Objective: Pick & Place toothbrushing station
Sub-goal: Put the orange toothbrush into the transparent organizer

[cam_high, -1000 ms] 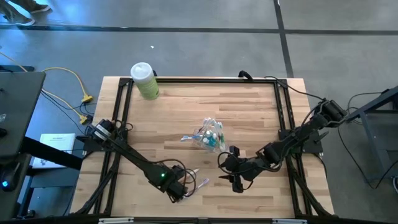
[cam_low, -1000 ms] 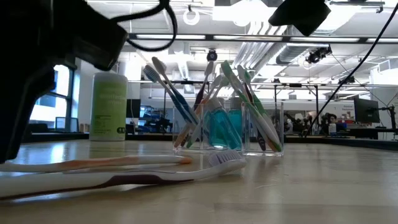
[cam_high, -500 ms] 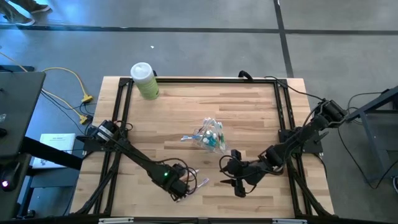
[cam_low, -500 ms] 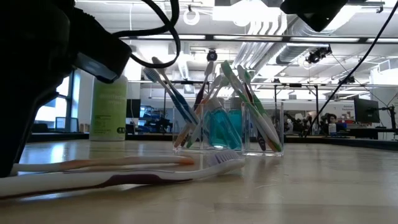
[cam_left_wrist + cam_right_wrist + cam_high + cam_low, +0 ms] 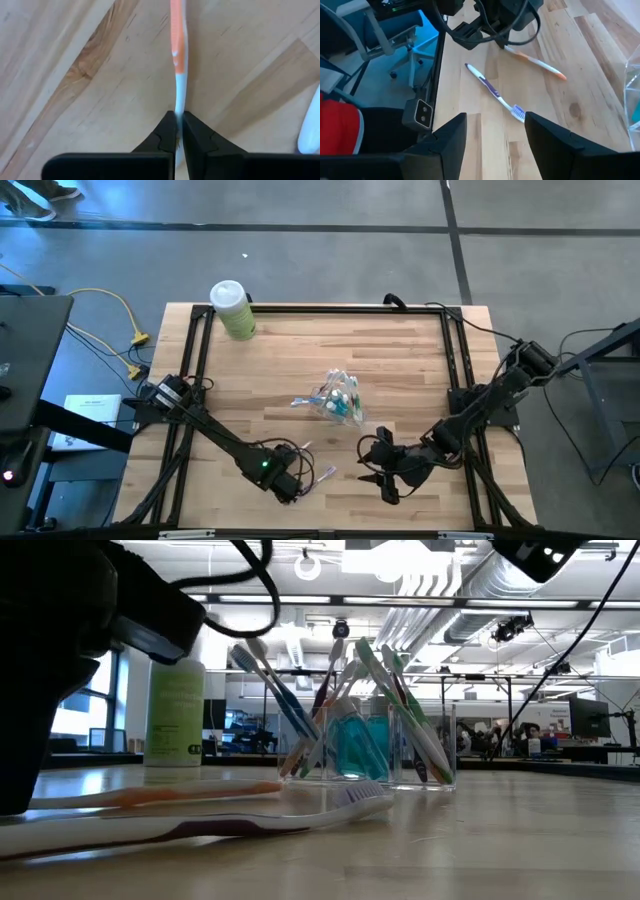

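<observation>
A clear cup (image 5: 338, 398) holding several toothbrushes and teal tubes stands upright mid-table, also in the low view (image 5: 370, 745). Two loose toothbrushes lie flat on the wood near the front edge. One is white and orange (image 5: 536, 61) and one is white with purple (image 5: 495, 93). My left gripper (image 5: 291, 487) points down over the orange one and is shut on it. My right gripper (image 5: 384, 477) hovers open to the right of both brushes with nothing between its fingers (image 5: 454, 131). My left gripper pinches the orange toothbrush between its two fingertips (image 5: 169, 134), on the white stretch (image 5: 179, 107) just past the orange part, near one end. The fingers come from above, pointing down, one on each side of the slim shaft. The brush lies on the table.
A pale-green bottle with a white cap (image 5: 233, 309) stands at the far left corner. A black frame rail (image 5: 195, 360) runs along the table's sides. Bare wood lies between the cup and the grippers.
My left gripper has sunk slightly and shut on the orange toothbrush, which has shifted a little on the table. My right gripper has swung a short way toward the near right and stayed open.
</observation>
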`<act>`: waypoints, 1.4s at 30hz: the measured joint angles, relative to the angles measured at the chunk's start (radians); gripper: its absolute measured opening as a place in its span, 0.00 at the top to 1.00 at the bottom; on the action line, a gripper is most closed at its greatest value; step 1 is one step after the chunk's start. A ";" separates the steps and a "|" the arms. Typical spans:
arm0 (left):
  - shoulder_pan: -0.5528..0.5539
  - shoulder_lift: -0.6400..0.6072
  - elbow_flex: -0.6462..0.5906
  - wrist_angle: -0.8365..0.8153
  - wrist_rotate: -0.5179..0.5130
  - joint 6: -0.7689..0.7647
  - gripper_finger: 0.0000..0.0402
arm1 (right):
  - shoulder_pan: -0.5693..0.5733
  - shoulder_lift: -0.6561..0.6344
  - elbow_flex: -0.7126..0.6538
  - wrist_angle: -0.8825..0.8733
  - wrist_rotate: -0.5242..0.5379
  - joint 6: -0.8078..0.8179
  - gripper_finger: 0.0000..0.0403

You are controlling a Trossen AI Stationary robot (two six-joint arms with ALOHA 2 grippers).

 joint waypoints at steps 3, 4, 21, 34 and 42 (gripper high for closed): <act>-0.028 -0.023 0.005 0.004 -0.052 -0.018 0.99 | 0.014 0.000 0.000 0.001 0.004 0.022 0.52; -0.038 -0.034 0.005 -0.004 -0.076 -0.027 0.99 | 0.018 0.000 0.000 0.003 0.004 0.024 0.52; -0.148 -0.203 0.033 0.457 -0.163 0.017 0.99 | 0.159 0.103 0.000 0.415 0.128 -0.834 0.52; -0.077 -0.203 0.033 0.496 -0.077 -0.008 1.00 | 0.223 0.449 0.181 0.708 0.699 -1.596 0.52; -0.049 -0.203 0.033 0.515 -0.047 -0.004 1.00 | 0.204 0.614 0.333 0.700 0.782 -1.814 0.52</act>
